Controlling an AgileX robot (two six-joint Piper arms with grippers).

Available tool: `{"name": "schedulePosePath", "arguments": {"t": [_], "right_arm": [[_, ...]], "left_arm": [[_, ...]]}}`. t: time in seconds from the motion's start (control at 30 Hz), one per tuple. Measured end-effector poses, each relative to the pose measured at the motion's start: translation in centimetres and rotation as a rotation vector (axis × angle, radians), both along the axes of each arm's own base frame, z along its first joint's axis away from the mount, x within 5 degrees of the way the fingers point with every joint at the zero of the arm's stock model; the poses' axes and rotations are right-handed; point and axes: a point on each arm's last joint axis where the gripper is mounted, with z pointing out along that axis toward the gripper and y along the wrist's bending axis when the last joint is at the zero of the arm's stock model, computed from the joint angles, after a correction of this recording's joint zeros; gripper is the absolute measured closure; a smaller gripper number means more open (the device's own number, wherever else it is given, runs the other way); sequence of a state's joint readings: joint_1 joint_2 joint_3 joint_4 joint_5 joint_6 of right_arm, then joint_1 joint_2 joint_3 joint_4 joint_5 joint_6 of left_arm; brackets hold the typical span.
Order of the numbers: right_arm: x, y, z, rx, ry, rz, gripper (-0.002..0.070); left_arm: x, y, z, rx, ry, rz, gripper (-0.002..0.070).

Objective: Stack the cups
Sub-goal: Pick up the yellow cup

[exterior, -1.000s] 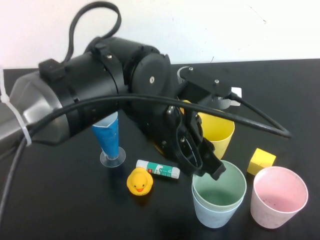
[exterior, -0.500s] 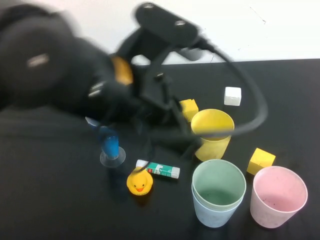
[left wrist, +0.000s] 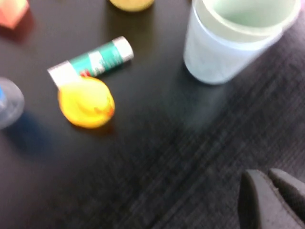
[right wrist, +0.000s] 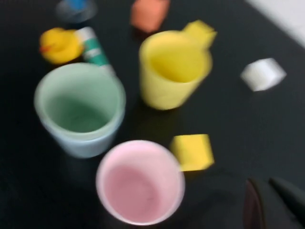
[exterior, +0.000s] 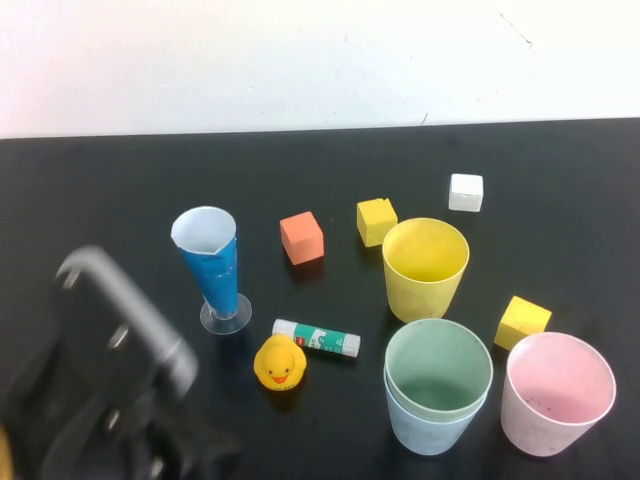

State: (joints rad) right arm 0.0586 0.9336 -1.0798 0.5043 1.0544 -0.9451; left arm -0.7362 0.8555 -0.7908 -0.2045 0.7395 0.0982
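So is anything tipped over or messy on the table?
Only the green-and-white glue stick lies on its side beside the yellow rubber duck. All cups stand upright; the pale green cup sits nested in the light blue cup. Nothing spilled.

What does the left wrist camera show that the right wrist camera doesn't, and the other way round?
Only the left wrist view shows the left gripper, low beside the stack, fingers shut.

Only the right wrist view shows the pink plastic cup, yellow plastic cup, white cube and right gripper, near the pink cup.

Both show the pale green cup nested in the light blue cup, the yellow rubber duck and the glue stick.
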Motion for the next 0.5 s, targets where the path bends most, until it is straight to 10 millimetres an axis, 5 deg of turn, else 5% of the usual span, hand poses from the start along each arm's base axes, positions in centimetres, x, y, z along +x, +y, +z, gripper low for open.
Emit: {"name": "schedulePosePath", "arguments": {"t": [0.23,0.5], "right_arm": [[5.8,3.2,0.6,-0.056,0.195,0.206,0.0678],[12.5,7.5,-1.0,-0.175,0.285,0.226,0.0675]], "left_arm": [[-2.8,2.1,-3.0,-0.106,0.005,0.021,0.0673],[-3.7,2.8,-3.0,-0.146,-0.022,0.022,0.0673]]}}
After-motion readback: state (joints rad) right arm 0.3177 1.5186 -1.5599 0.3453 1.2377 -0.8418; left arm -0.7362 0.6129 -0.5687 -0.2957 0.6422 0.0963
